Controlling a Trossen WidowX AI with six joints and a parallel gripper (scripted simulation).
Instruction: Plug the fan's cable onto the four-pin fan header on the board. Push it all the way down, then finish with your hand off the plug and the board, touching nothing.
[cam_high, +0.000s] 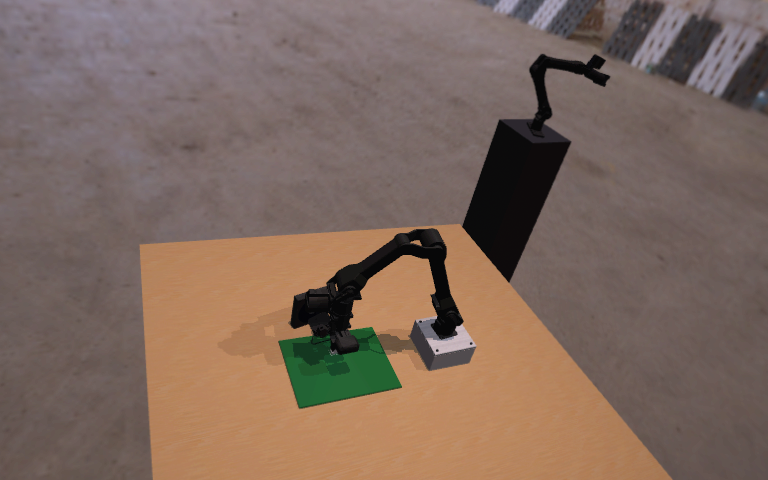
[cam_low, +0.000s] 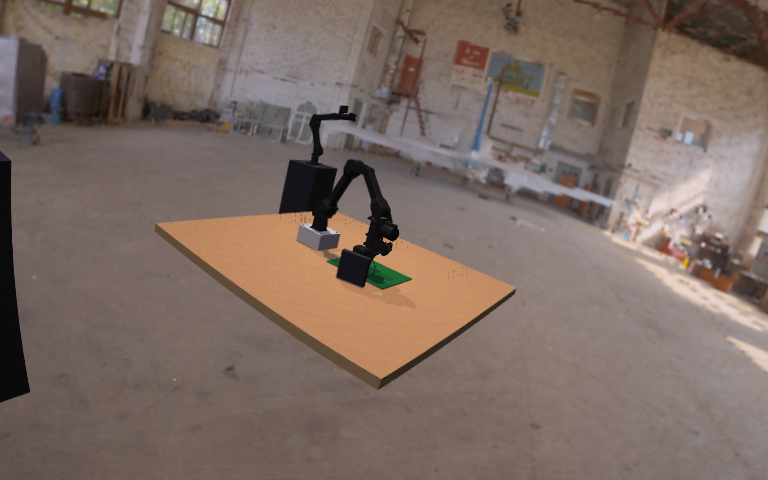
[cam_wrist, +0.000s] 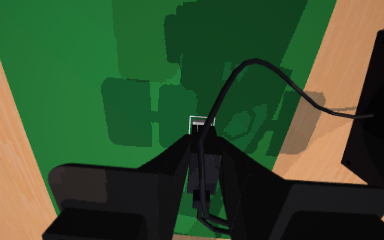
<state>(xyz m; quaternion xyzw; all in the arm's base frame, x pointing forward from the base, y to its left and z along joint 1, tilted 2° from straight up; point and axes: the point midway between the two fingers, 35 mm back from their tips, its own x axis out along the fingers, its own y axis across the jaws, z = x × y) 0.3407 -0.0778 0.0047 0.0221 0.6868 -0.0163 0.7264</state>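
The green board (cam_high: 353, 384) (cam_low: 399, 277) (cam_wrist: 75, 105) lies on the table. My gripper (cam_high: 336, 345) (cam_wrist: 203, 140) is low over it, shut on the black plug (cam_wrist: 211, 172) of the fan's cable. In the wrist view, the small white-edged header (cam_wrist: 198, 122) shows just beyond the fingertips, at the plug's front end. The plug overlaps part of it; how deep the plug sits is hidden. The black cable (cam_wrist: 255, 61) loops over the plug and runs right to a black square block (cam_wrist: 371, 85), which looks like the fan. My fingertips are hidden in the exterior view.
The arm's grey base box (cam_high: 450, 357) (cam_low: 317, 237) stands beside the board on the wooden table (cam_high: 226, 430) (cam_low: 271, 288). A black square panel (cam_high: 297, 310) (cam_low: 353, 267) is beside my gripper. A second arm (cam_high: 540, 84) (cam_low: 315, 133) stands on a black pedestal beyond the table.
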